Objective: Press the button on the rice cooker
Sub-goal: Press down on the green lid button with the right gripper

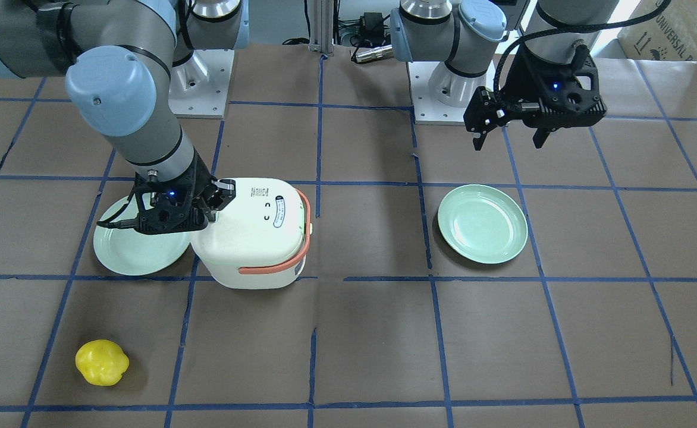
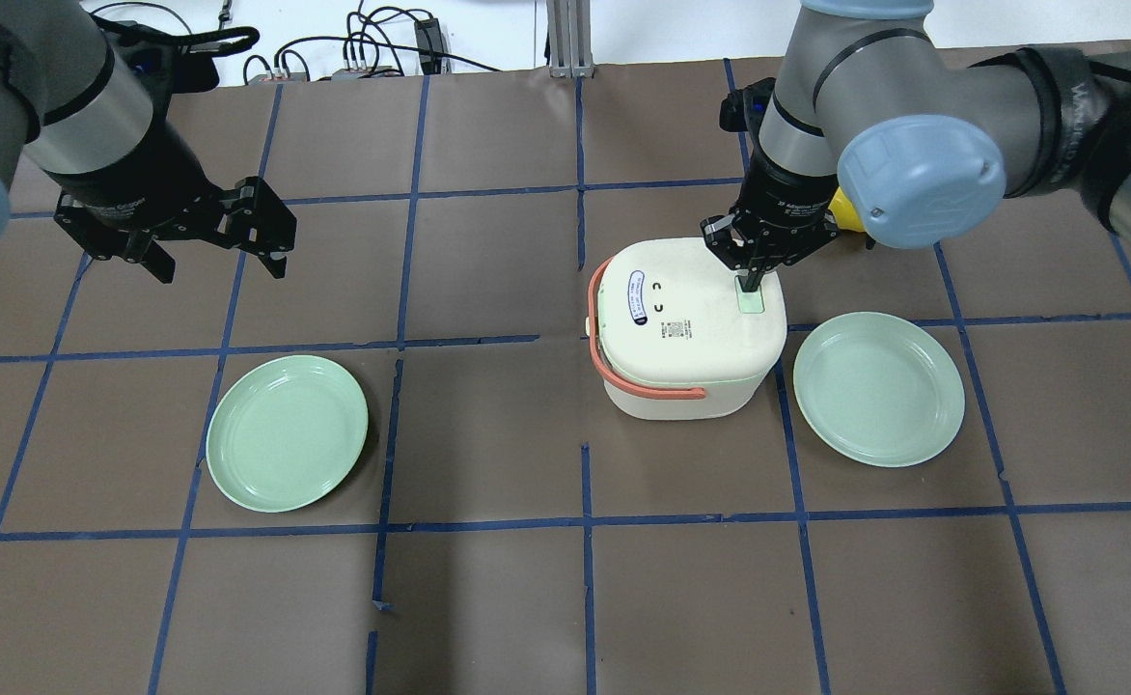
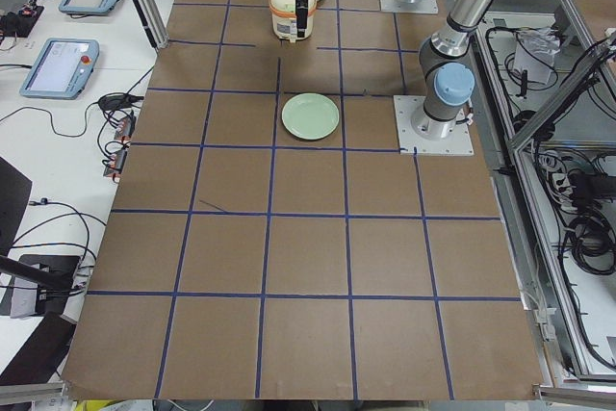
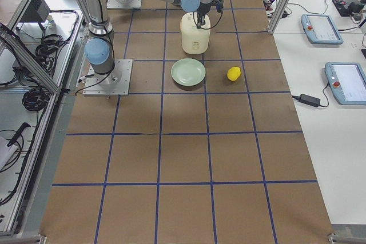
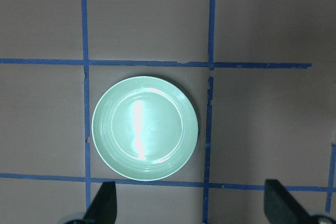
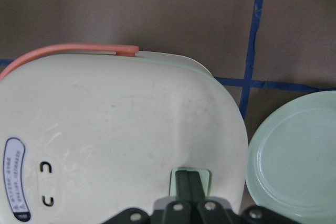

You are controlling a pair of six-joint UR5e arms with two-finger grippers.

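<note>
Rice cooker button [image 2: 755, 303] sits under my right hand [image 2: 748, 286], pinched closed and seemingly touching it; my left hand [image 2: 221, 270] hangs wide.

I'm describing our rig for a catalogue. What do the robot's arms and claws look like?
The left arm and right arm are silver-grey tubes with pale blue joint caps. The left claw and right claw are black, each with a blue light; a black cable loops by the left wrist.

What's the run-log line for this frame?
step: button press | right claw: shut, tips on green button atop rice cooker | left claw: open, empty, away from cooker
</note>
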